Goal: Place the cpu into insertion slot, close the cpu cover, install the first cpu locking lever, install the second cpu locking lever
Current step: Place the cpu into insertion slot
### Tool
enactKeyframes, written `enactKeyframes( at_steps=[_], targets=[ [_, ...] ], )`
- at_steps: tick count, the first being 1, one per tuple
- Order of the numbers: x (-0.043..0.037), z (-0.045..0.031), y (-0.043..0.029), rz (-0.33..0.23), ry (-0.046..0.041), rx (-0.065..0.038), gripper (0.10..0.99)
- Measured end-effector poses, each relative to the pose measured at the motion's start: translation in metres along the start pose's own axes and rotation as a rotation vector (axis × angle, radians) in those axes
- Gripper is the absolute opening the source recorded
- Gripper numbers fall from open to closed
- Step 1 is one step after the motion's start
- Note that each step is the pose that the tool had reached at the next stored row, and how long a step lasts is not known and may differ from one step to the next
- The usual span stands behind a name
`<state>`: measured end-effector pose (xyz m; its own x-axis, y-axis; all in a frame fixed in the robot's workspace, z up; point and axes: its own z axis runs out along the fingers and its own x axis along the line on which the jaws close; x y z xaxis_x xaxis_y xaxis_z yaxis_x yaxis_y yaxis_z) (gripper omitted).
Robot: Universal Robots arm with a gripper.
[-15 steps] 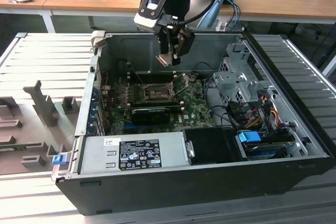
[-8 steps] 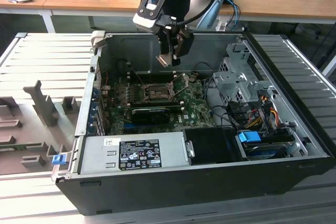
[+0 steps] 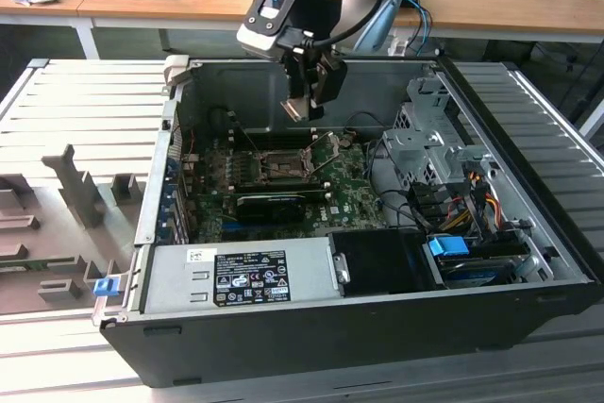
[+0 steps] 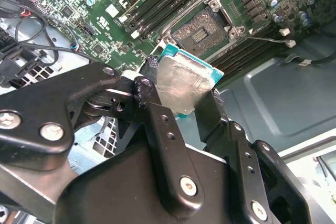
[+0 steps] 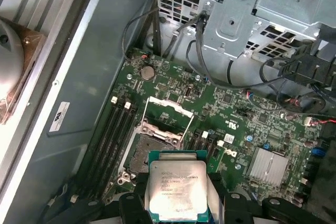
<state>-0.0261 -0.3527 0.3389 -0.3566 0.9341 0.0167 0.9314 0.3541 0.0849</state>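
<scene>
We judge the work to be in its first step. The gripper [image 3: 308, 106] is clamped on two opposite edges of the cpu [image 5: 177, 190], holding it in the air above the green board [image 5: 236, 129], not yet seated. In the exterior view the insertion slot [image 3: 278, 165] lies at about 7 o'clock from the gripper, open and bare, and the cpu cover [image 3: 330, 150] stands raised at the slot's 2 o'clock side. Seating the chip, closing the cover and the two locking steps are all left. The chip is near square, so no long axis stands out. Its metal top faces the first wrist view, and it looks tilted rather than level with the board.
</scene>
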Motion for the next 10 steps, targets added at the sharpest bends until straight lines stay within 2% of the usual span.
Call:
enactKeyframes(
  at_steps=[10],
  targets=[
    [0.0,0.0017,-0.0001,0.062,-0.0053,-0.001,0.525]
  ],
)
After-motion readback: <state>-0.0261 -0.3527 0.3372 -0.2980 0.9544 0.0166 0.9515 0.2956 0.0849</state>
